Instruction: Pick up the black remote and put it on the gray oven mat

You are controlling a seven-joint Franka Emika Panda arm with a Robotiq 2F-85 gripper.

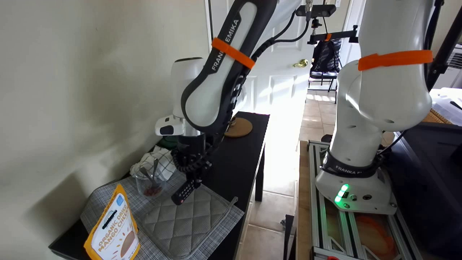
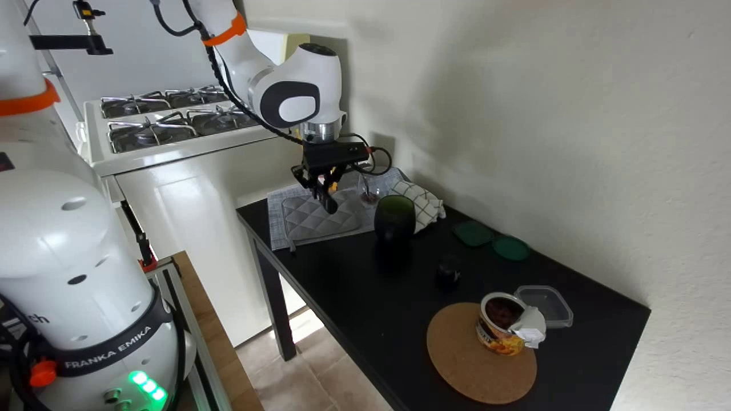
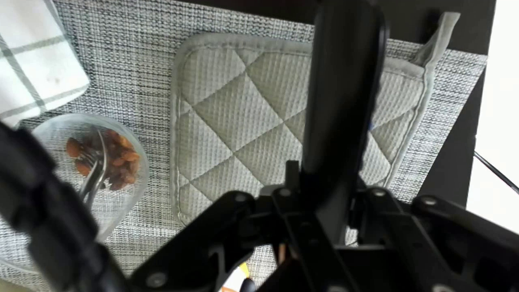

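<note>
One black, two-fingered claw (image 3: 326, 179) grips the long, narrow black plastic remote (image 1: 183, 192), holding it above the gray, quilted fabric oven mat (image 1: 189, 220); how high is hard to judge. Picking up looks done; lowering, letting go and backing away remain. The mat seems roomy enough for the remote, though in the wrist view one end overlaps its border. A clear, round cup (image 3: 119, 198), glass or plastic, stands just beside one side; the edge of the black rectangular table (image 2: 342, 291) runs near the opposite side.
</note>
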